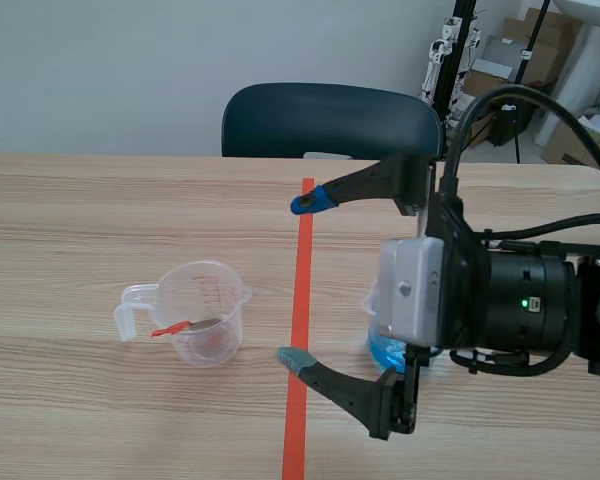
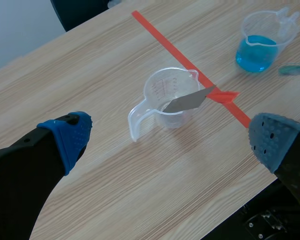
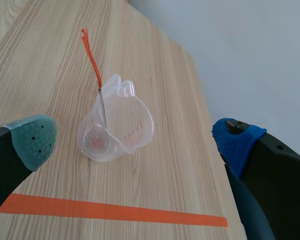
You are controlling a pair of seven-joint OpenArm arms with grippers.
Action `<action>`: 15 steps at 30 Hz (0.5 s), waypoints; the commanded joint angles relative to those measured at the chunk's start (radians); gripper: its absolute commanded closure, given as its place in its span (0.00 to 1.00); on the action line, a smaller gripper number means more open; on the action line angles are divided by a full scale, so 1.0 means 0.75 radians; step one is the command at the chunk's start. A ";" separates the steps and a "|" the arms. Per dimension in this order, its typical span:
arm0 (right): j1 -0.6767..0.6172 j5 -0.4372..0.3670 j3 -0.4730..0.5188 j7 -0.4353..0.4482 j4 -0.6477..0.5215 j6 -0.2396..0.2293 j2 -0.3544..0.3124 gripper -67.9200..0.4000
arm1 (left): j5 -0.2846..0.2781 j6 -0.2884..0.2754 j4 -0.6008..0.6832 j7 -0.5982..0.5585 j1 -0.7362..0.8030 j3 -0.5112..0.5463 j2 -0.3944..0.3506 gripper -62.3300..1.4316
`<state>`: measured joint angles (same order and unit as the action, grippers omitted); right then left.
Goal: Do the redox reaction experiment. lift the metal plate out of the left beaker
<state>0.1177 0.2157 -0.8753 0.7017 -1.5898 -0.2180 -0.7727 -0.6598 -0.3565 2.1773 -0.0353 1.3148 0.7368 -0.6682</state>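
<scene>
Poised near left beaker (image 1: 208,320), right gripper (image 1: 298,280) spread wide, empty. Next: pinch metal plate (image 2: 187,100) at red tab (image 2: 225,95), lift.

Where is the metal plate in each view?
Scene view: metal plate leans in the clear beaker, left of the tape line.
Left wrist view: slanting out of that beaker, near the tape line.
Right wrist view: edge-on in the beaker, beyond the tape line.
Shared landmark: tape line.

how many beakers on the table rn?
2. A clear beaker holding the metal plate, left of the tape line; a beaker of blue liquid right of it, partly hidden in the scene view.
</scene>
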 commanded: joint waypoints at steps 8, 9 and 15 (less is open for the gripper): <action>0.119 0.139 -0.110 0.120 0.175 0.019 0.120 0.00 | -0.014 0.003 0.011 -0.027 0.003 0.006 0.004 0.00; 0.129 0.160 -0.121 0.143 0.201 0.021 0.136 0.00 | -0.014 0.003 0.011 -0.027 0.003 0.006 0.004 0.00; 0.171 0.259 -0.153 0.279 0.326 0.119 0.214 0.00 | -0.014 0.003 0.011 -0.027 0.003 0.006 0.005 0.00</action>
<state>0.2211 0.4164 -0.9928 0.8909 -1.3289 -0.1371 -0.6144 -0.6598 -0.3561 2.1773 -0.0380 1.3148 0.7368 -0.6682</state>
